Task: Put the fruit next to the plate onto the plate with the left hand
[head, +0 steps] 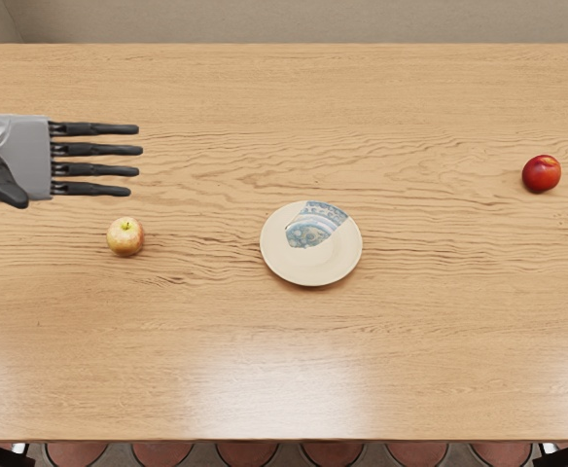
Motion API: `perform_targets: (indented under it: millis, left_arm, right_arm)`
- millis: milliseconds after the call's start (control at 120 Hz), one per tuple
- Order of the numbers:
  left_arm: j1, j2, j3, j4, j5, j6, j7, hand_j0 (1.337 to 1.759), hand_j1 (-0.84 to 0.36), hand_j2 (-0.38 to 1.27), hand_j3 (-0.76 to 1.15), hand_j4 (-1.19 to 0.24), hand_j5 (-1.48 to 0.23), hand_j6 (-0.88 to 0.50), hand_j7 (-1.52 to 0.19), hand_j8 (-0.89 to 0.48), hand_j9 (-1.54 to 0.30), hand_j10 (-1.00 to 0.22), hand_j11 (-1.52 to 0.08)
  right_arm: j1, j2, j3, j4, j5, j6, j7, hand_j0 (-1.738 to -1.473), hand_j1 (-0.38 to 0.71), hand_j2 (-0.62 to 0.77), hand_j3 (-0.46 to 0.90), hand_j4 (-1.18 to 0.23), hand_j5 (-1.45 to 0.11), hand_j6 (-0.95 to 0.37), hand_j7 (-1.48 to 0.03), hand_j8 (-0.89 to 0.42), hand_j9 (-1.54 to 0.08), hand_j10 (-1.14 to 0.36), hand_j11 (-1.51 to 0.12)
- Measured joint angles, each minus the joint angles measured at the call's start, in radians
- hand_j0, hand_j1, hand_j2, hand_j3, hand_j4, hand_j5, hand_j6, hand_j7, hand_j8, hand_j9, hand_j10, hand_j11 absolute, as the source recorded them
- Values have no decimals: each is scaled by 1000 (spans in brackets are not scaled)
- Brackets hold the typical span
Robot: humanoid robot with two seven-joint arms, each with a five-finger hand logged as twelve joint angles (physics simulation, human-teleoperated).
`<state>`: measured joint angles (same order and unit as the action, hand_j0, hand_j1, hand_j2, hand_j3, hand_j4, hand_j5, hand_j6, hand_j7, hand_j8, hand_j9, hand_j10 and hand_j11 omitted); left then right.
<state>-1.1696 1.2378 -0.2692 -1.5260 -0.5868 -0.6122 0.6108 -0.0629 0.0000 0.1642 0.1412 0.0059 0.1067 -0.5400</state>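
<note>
At the left edge of the table (265, 370) my left hand (41, 158) comes into view, hovering flat above the wood with its four fingers (104, 150) stretched straight out toward the right and lying side by side, the thumb tucked low against the near side of the palm. It is fully open and holds nothing. Just below my fingertips, a yellow apple (125, 236) with a reddish blush sits on the table, stem up, touching neither my hand nor anything else. Further right, near the middle of the table, lies the plate (313, 268), round and cream-coloured, with a blue and grey pattern across its upper part. Nothing is on it. The yellow apple is the fruit nearer to it, off its left side with bare wood between them. Far off by the right edge, and a bit farther back, a red apple (542, 173) rests alone, well apart from the plate.
</note>
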Motion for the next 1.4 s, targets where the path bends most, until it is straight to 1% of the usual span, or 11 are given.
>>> perform_targets:
  millis: [233, 300, 358, 450, 583, 708, 817, 875, 992, 1192, 1400]
  left_arm:
    - [-12, 5, -7, -24, -9, 0, 0, 1658, 336, 0, 0, -4, -12, -3, -12, -4, -12, -6, -12]
    - [-17, 6, -29, -33, 37, 0, 0, 1658, 335, 0, 0, -4, -12, -3, -12, -4, -12, -6, -13]
    - [-17, 7, -68, -58, 128, 0, 0, 1658, 335, 0, 0, -4, -12, -4, -13, -5, -13, -6, -13]
    - [-20, -1, -127, -125, 336, 8, 0, 1658, 335, 0, 0, -6, -13, -6, -13, -6, -14, -8, -14]
    - [-21, -80, -155, -196, 677, 178, 0, 1658, 335, 1, 0, -10, -15, -10, -15, -10, -15, -11, -15]
    - [89, -277, -158, -216, 1061, 399, 0, 1658, 335, 2, 0, -13, -16, -13, -16, -14, -16, -13, -16]
    - [102, -288, -159, -221, 1284, 506, 0, 1658, 335, 3, 0, -15, -17, -16, -16, -16, -16, -15, -16]
    - [149, -302, -158, -223, 1393, 541, 0, 1658, 335, 3, 0, -15, -17, -16, -17, -16, -16, -15, -16]
    - [161, -324, -157, -224, 1509, 585, 0, 1658, 336, 4, 0, -16, -16, -17, -16, -17, -16, -16, -16]
    - [281, -377, -152, -222, 1648, 641, 0, 1658, 329, 6, 0, -23, -24, -24, -24, -24, -24, -22, -24]
    - [334, -411, -129, -199, 1771, 733, 0, 1658, 308, 10, 0, -41, -48, -43, -47, -43, -47, -41, -47]
  right_arm:
    - [0, 0, 0, 2, -1, 1, 0, -1658, -349, 0, 0, 0, 0, 0, 0, 0, 0, 0, 0]
    - [0, 0, 0, 3, -1, 1, 0, -1658, -349, 0, 0, 0, 0, 0, 0, 0, 0, 0, 0]
    - [0, 0, 0, 3, -1, 1, 0, -1658, -349, 0, 0, 0, 0, 0, 0, 0, 0, 0, 0]
    - [1, 0, 0, 3, -1, 1, 0, -1658, -349, 0, 0, 0, 0, 0, 0, 0, 0, 0, 0]
    - [4, 0, -1, 11, -2, 1, 0, -1658, -349, 0, 0, 0, 0, 0, 0, 0, 0, 0, 0]
    - [7, 0, -1, 15, -1, 1, 0, -1658, -349, 0, 0, 0, 0, 0, 0, 0, 0, 0, 0]
    - [11, 0, -1, 16, -1, 1, 0, -1658, -349, 0, 0, 0, 0, 0, 0, 0, 0, 0, 0]
    - [12, 0, 0, 16, -1, 1, 0, -1658, -349, 0, 0, 0, 0, 0, 0, 0, 0, 0, 0]
    - [14, 0, 0, 15, -1, 1, 0, -1658, -349, 0, 0, 0, 0, 0, 0, 0, 0, 0, 0]
    - [15, 0, 0, 15, -2, 0, 1, -1658, -349, 0, 0, 0, 0, 0, 0, 0, 0, 0, 0]
    - [16, 0, -1, 15, -2, -1, 1, -1658, -349, 0, 0, 0, 0, 0, 0, 0, 0, 0, 0]
